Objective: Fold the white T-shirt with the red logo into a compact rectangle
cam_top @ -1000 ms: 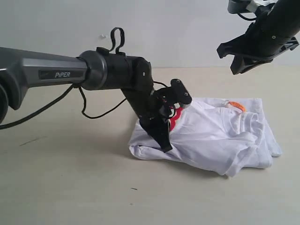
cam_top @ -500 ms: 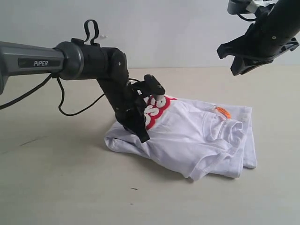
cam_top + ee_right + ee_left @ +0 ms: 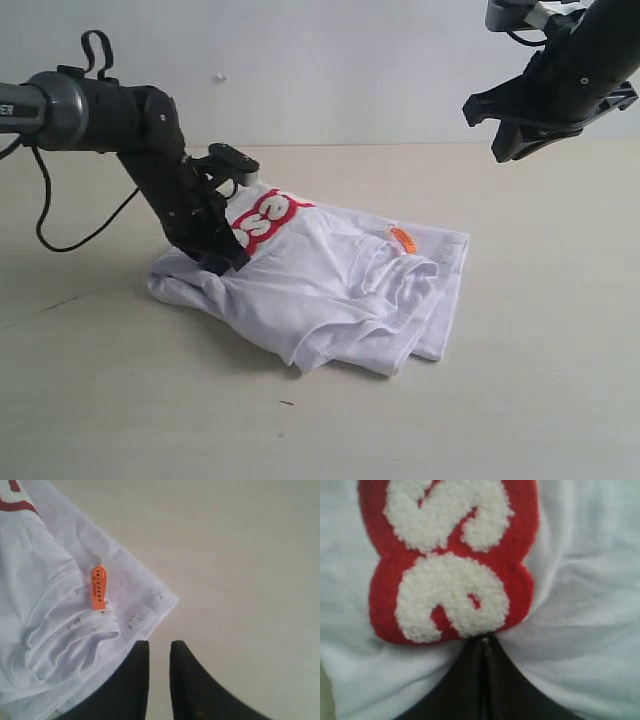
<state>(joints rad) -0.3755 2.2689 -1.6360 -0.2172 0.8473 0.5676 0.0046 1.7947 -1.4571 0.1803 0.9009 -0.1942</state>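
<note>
The white T-shirt (image 3: 330,290) lies rumpled near the middle of the table (image 3: 520,400). It is probably light and limp, and its layers may slide. The left gripper (image 3: 222,262) has its jaws clamped on fabric beside the red logo (image 3: 262,218). The right gripper (image 3: 487,130) hangs above, jaws slightly apart and empty. Pinch at the edges, not the middle.

The soft white cotton T-shirt (image 3: 55,630) lies crumpled on the smooth pale beige table (image 3: 240,555), and a small orange cloth tag (image 3: 98,587) sits right by its folded neck band (image 3: 60,630), with tiny dark specks on the cloth near it. A little bit of the fuzzy red logo (image 3: 12,500) shows on the part of the shirt farthest from the gripper. The black right gripper (image 3: 159,647) hangs over the shirt's edge, its two fingers (image 3: 186,680) a thin gap apart with nothing between them
</note>
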